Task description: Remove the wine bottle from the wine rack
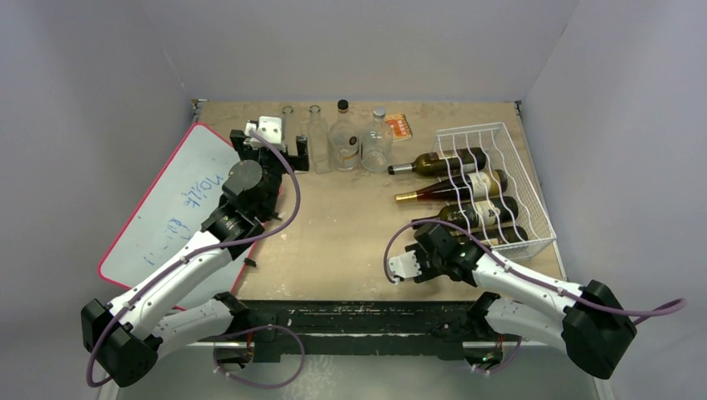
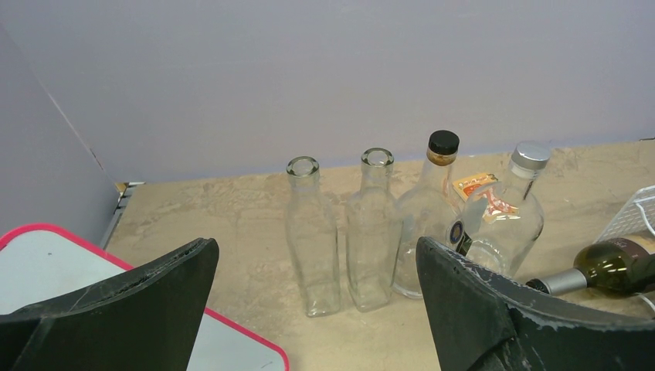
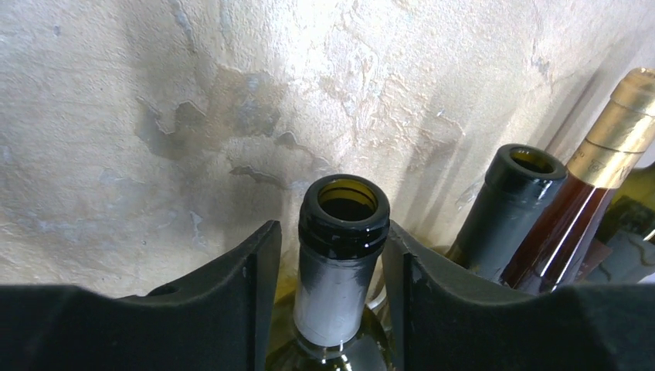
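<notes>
Dark green glass wine bottle [image 3: 340,309] lying in the white wire wine rack [image 1: 534,200], right tool [image 3: 332,230] at its neck.
Only the right wrist view shows the fingers flanking the open-mouthed neck, slim gaps either side, not clamped. From above, the rack sits on the table [image 1: 350,233] at its right side and holds four bottles, this one nearest. Four clear glass bottles [image 1: 343,137] stand at the back, facing the left tool [image 2: 315,247], spread wide.

the left arm [image 1: 179,275] stretches out well to the left of the wine rack [image 1: 534,196], wrist about level, the left gripper [image 2: 317,246] spread wide with nothing between its fingers. the right arm [image 1: 534,287] lies folded low, elbow out, with the right gripper [image 3: 332,230] at the rack's near left corner. its fingers [image 3: 232,294] sit close on either side of a wine bottle [image 3: 344,224] neck; a firm clamp cannot be made out.
</notes>
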Available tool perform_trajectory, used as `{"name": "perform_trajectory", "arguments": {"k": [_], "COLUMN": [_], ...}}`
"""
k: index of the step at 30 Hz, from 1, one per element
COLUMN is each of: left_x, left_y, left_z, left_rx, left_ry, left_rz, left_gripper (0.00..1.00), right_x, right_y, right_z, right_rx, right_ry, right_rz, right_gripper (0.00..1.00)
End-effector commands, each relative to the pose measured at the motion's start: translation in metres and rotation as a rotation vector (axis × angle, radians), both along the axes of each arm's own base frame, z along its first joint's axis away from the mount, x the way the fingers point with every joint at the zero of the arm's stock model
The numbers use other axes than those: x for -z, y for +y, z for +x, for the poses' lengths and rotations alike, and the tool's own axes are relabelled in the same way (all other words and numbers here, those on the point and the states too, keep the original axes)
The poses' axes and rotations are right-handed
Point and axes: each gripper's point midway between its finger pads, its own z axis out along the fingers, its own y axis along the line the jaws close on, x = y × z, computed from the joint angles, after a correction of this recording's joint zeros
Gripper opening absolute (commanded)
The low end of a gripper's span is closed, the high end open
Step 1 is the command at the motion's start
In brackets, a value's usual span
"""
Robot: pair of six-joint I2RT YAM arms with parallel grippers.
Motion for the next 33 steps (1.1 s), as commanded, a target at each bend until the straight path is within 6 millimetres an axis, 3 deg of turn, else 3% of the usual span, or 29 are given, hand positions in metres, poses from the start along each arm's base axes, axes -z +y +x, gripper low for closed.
{"name": "perform_trajectory", "arguments": {"k": [1, 5, 12, 17, 20, 25, 33], "left_x": [-0.033, -0.033, -0.029, -0.020, -0.014, -0.009, -0.010], "left_y": [0.004, 0.004, 0.006, 0.010, 0.008, 0.014, 0.022], "left_z": [-0.004, -0.004, -0.003, 0.002, 0.004, 0.005, 0.003], "left_rx": [0.002, 0.001, -0.012, -0.049, -0.052, -0.097, -0.137], "left_ry": [-0.070, -0.070, -0.060, -0.041, -0.028, -0.016, -0.024], "left_rz": [-0.052, -0.051, -0.024, 0.003, 0.024, 0.063, 0.061], "left_gripper": [1.00, 1.00, 1.00, 1.00, 1.00, 1.00, 1.00], "right_x": [-0.005, -0.009, -0.011, -0.031, -0.045, -0.059, -0.109], "right_y": [0.006, 0.009, 0.023, 0.058, 0.078, 0.101, 0.148], "right_z": [0.002, 0.002, -0.010, -0.011, -0.010, -0.013, -0.019], "right_rx": [-0.003, -0.029, -0.104, -0.108, -0.091, -0.095, -0.132], "right_ry": [-0.024, -0.028, -0.003, 0.046, 0.070, 0.093, 0.150], "right_rz": [0.040, 0.049, 0.078, 0.182, 0.265, 0.356, 0.546], "right_gripper": [0.46, 0.28, 0.14, 0.09, 0.00, 0.00, 0.00]}}
